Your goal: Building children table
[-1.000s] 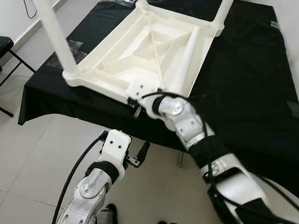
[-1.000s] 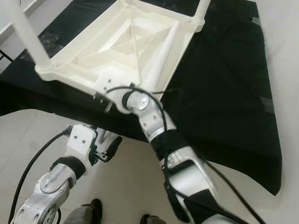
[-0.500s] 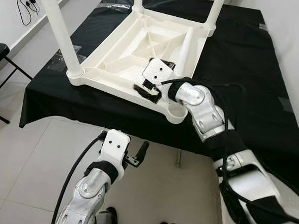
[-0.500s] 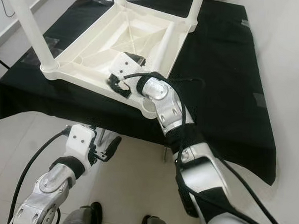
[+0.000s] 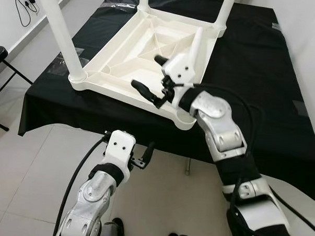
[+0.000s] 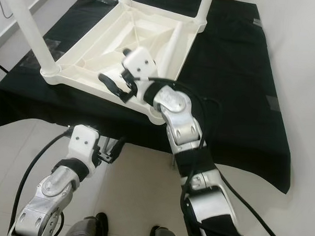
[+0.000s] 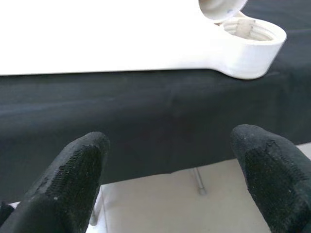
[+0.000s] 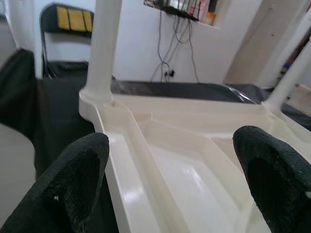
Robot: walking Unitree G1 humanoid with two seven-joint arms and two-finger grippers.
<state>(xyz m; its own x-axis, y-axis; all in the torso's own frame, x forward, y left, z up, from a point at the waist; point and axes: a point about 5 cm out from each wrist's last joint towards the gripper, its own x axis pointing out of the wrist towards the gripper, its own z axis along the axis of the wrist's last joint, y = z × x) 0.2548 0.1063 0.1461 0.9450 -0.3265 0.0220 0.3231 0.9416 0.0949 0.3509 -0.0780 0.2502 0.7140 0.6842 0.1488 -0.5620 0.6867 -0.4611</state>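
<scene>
On the counter (image 5: 264, 75) the upturned table (image 5: 144, 54) has three legs fitted; its near socket (image 5: 184, 117) is empty, a loose leg (image 5: 194, 49) lying inside; right tool (image 5: 151, 78) hovers above, open, empty; left tool (image 5: 144, 156) idles below, open.

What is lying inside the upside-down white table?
Inside the table you can see moulded ribs and one loose leg lying along its right side. The right gripper hovers with open jaws over the near edge, hiding a small part of it.
</scene>
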